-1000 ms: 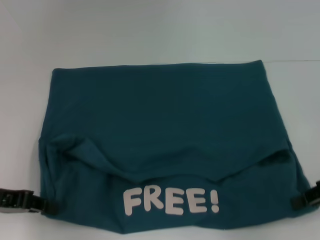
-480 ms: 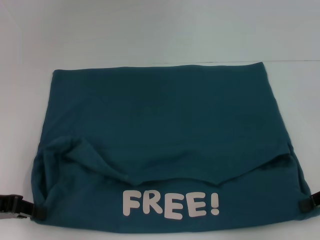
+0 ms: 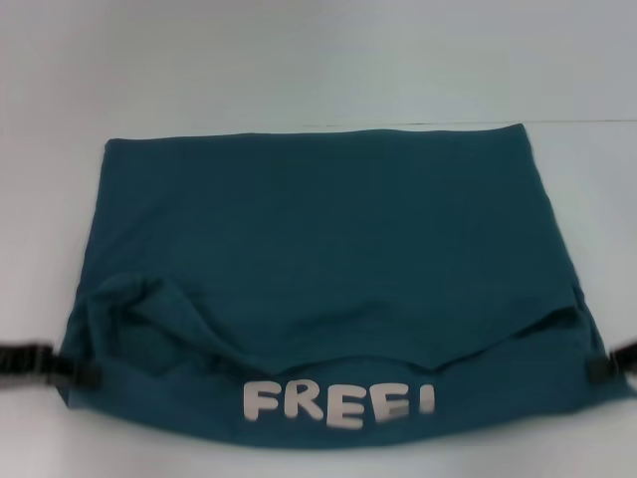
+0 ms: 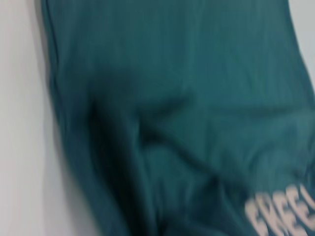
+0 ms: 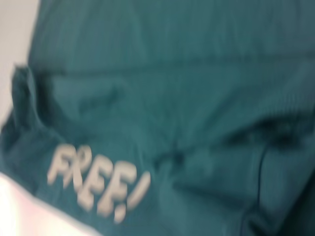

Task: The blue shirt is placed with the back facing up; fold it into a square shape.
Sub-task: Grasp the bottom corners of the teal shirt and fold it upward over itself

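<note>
shirt: blue shirt (image 3: 318, 259) mid-counter (image 3: 318, 60), near hem lifted, lettering (image 3: 338, 403) at 6 o'clock
left hand (image 3: 75, 370): clenched on shirt corner, 8 o'clock
right hand (image 3: 600, 366): clenched on corner, 4 o'clock
why: both corners held so the hem carries evenly for the fold

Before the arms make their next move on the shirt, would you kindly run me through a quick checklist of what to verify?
1. Left pincer at the shirt's left edge: ok.
2. Right pincer at the shirt's right edge: ok.
3. Both pincers level with each other, near the front: ok.
4. Pincers actually closed on fabric: ok.
5. Folded layer lying flat: not ok; it is rumpled near the left corner and its edge sags over the lettering.
6. Far edge straight on the table: ok.
</note>
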